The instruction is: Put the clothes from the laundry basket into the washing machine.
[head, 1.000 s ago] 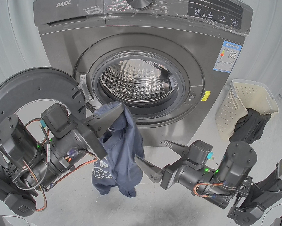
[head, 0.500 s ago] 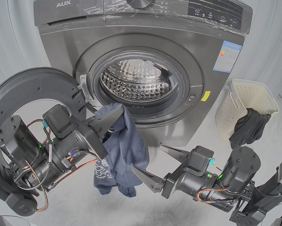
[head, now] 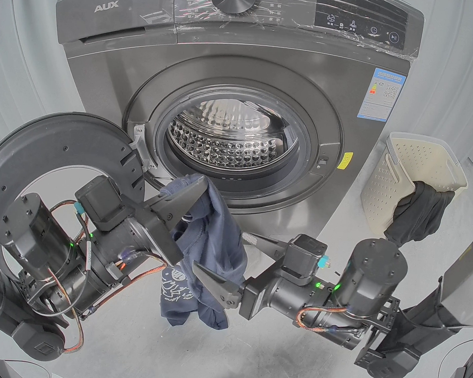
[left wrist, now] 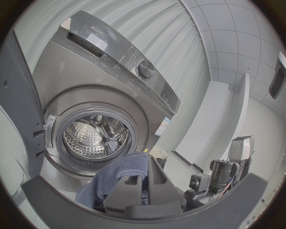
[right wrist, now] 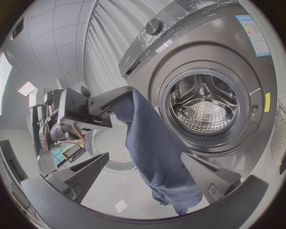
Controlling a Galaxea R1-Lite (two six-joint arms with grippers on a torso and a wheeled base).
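Observation:
A navy blue garment [head: 209, 254] hangs from my left gripper [head: 191, 192], which is shut on its top edge just below the washing machine's open drum [head: 231, 131]. The cloth [left wrist: 119, 176] bunches over the shut fingers in the left wrist view. My right gripper [head: 225, 262] is open, its two fingers on either side of the hanging garment [right wrist: 155, 149] low down. A beige laundry basket [head: 405, 175] stands upright on the floor to the right of the machine, with a black garment [head: 419, 215] spilling from its mouth.
The machine's round door [head: 54, 156] stands swung open on the left, behind my left arm. The grey machine front [head: 315, 96] rises close ahead. Bare grey floor [head: 269, 362] lies below both grippers.
My right arm has moved left toward the hanging garment, so its open fingers now straddle the cloth. My left gripper has edged slightly right with the garment still held.

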